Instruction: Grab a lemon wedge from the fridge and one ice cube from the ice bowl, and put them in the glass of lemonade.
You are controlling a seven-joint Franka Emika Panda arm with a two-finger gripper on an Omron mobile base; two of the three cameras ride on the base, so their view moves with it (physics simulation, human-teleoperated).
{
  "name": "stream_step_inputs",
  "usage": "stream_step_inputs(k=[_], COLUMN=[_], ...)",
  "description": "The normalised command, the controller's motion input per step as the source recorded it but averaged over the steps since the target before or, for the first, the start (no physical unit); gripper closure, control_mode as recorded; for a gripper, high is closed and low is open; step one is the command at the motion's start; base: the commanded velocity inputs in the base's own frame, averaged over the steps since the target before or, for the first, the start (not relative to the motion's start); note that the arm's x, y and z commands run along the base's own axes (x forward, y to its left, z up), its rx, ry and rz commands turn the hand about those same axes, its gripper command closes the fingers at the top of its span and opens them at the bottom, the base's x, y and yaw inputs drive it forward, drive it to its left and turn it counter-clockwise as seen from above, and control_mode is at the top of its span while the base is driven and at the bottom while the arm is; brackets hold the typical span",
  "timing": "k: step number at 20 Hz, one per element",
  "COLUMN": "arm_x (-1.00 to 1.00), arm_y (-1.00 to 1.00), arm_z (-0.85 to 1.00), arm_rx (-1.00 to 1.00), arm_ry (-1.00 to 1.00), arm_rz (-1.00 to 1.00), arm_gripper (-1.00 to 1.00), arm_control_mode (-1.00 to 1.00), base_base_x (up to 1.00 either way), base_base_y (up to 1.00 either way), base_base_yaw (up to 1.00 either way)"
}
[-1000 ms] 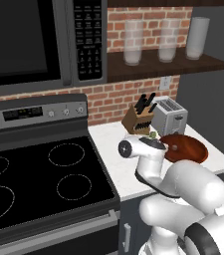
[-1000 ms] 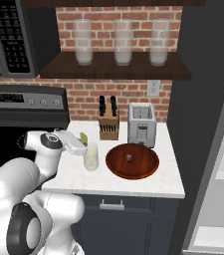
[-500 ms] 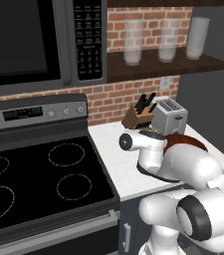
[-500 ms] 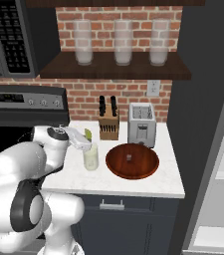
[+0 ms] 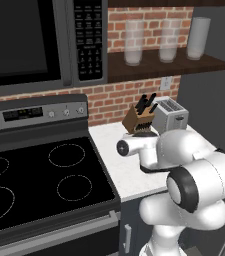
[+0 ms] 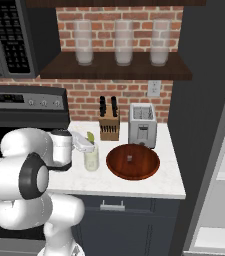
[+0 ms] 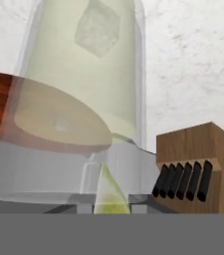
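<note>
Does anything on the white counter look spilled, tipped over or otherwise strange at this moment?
Nothing looks spilled or tipped. The short clear glass of pale lemonade stands upright beside the wide reddish-brown round bowl, with an ice cube already inside it. The small yellow-green lemon wedge sits above the glass rim, at the pincer.

- Red brick wall (image 6: 134,97) at 12 o'clock, bearing a dark wooden shelf (image 6: 114,72).
- Black stove (image 5: 39,175) at 9 o'clock; white speckled counter (image 6: 169,172) beside it.

Home kitchen: stove (image 5: 39,175), microwave (image 5: 34,42), toaster (image 6: 142,125), knife block (image 6: 108,125), brick backsplash (image 6: 84,95).
</note>
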Motion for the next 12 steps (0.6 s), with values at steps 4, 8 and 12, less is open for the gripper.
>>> stream_step_inputs(k=[4,8,12], arm_x=[0.00,-0.03,-0.17], arm_y=[0.00,0.00,-0.08], arm_z=[-0.24,-0.05,0.00], arm_rx=[-0.03,0.00,0.00], arm_ry=[0.00,0.00,0.00], arm_rz=[0.00,0.00,0.00], arm_gripper=[1.00,-1.00,-1.00], arm_control_mode=[-1.00,-1.00,-1.00], base_base_x=[0.00,0.00,0.00], base_base_y=[0.00,0.00,0.00], base_base_yaw=[0.00,0.00,0.00])
